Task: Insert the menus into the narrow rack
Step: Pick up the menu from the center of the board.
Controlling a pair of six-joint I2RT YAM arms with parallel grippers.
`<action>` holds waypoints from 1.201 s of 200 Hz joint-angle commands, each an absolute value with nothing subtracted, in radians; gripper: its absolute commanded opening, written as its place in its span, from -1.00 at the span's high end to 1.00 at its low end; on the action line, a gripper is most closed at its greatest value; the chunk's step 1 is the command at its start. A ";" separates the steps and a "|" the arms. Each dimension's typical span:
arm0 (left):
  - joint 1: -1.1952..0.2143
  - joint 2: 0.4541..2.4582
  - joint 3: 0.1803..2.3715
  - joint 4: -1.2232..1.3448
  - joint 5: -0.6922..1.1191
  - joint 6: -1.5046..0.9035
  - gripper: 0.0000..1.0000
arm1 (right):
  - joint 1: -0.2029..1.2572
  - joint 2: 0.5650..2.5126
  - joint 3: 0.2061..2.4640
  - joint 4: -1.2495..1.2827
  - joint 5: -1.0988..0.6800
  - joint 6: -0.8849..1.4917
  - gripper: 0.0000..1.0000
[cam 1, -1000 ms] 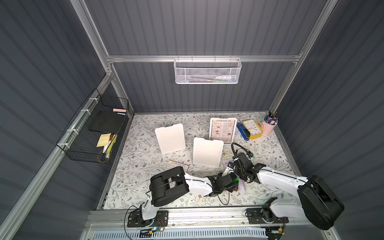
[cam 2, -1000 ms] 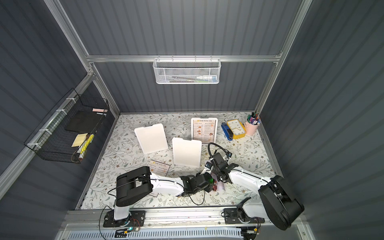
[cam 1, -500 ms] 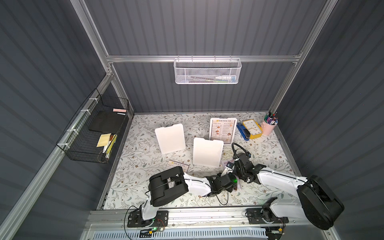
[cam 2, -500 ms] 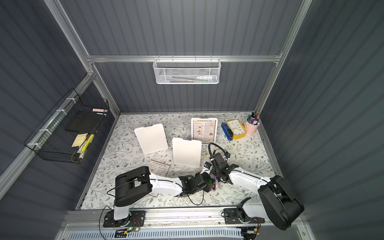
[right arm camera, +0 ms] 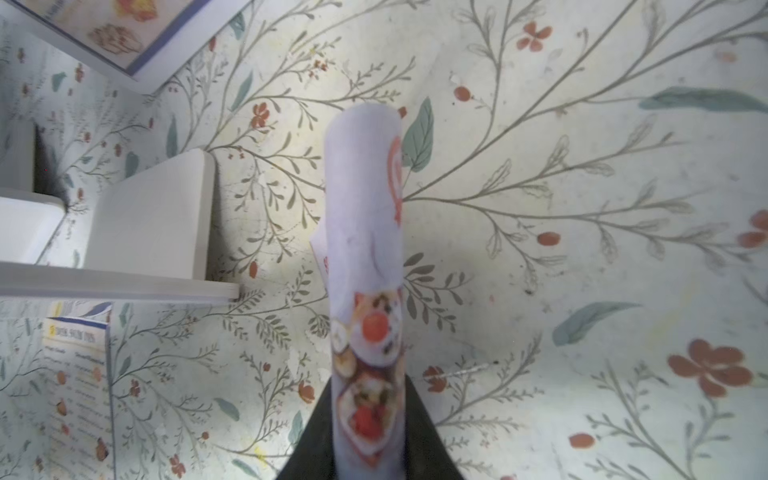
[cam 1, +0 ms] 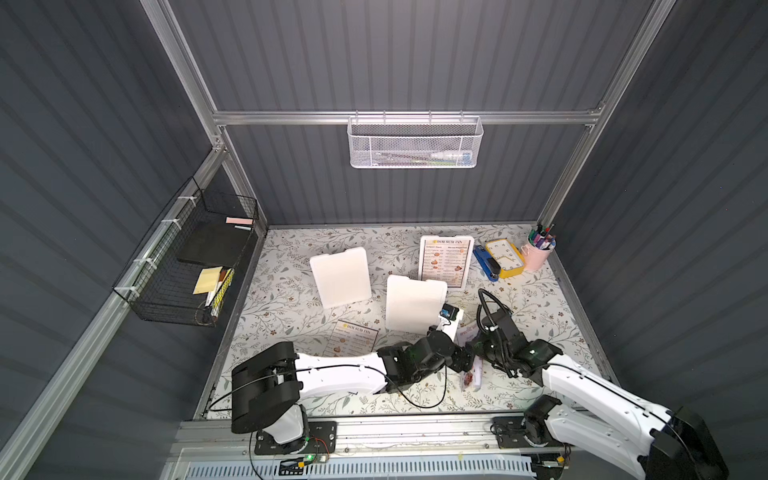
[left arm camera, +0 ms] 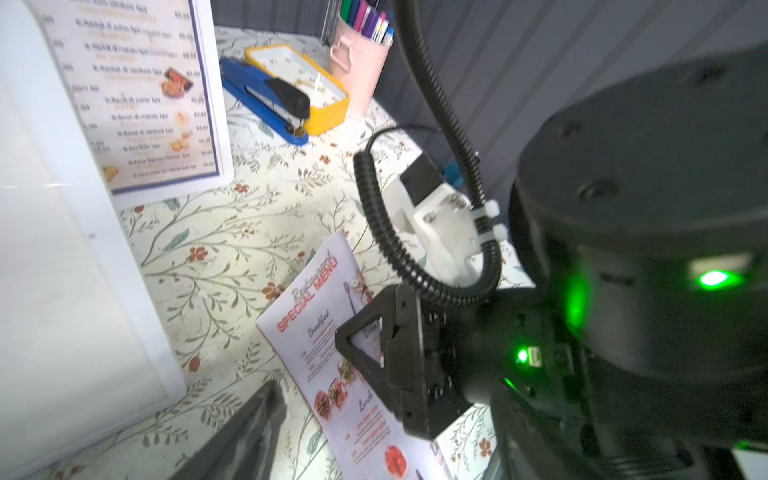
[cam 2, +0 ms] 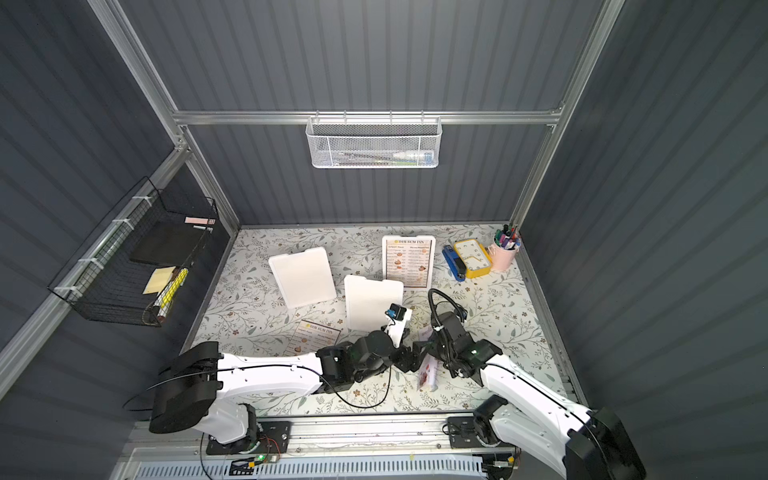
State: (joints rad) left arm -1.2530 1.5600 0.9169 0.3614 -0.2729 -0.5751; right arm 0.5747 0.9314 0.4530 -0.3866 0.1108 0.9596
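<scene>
Two white holders [cam 1: 415,309] nearby; right end effector [right arm camera: 368,440] pinches lavender menu [right arm camera: 365,208], left end effector [cam 1: 464,362] unclear.

Two top views high overhead, same floral table [cam 1: 291,266] — wrist views close

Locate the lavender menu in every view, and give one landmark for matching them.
Top view: lavender menu, front of table, between the two arms.
Top view: the same spot.
Left wrist: pinched by the right gripper, red title showing.
Right wrist: curled, straight ahead of the lens.
Landmark: the far DIM SUM INN menu, beside the blue stapler, in all four.
</scene>
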 commanded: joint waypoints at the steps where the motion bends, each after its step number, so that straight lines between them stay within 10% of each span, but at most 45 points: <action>1: -1.243 1.549 0.915 0.387 -0.295 -0.542 -0.57 | 0.581 0.878 0.475 -0.416 0.081 0.920 0.52; 105: -1.227 1.324 0.699 0.771 -0.143 -0.464 -0.74 | 0.641 0.573 0.575 -0.321 -0.014 0.779 0.56; 147: -1.184 1.308 0.663 0.892 0.049 -0.471 -0.35 | 0.649 0.557 0.596 -0.202 -0.066 0.748 0.55; 240: -1.126 1.272 0.627 0.868 0.059 -0.514 -0.23 | 0.653 0.549 0.667 -0.123 -0.103 0.713 0.52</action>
State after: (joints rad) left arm -1.1305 1.3193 0.6430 0.8673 0.0612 -0.4973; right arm 0.6483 0.5541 0.6312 -0.1650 -0.0906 0.7349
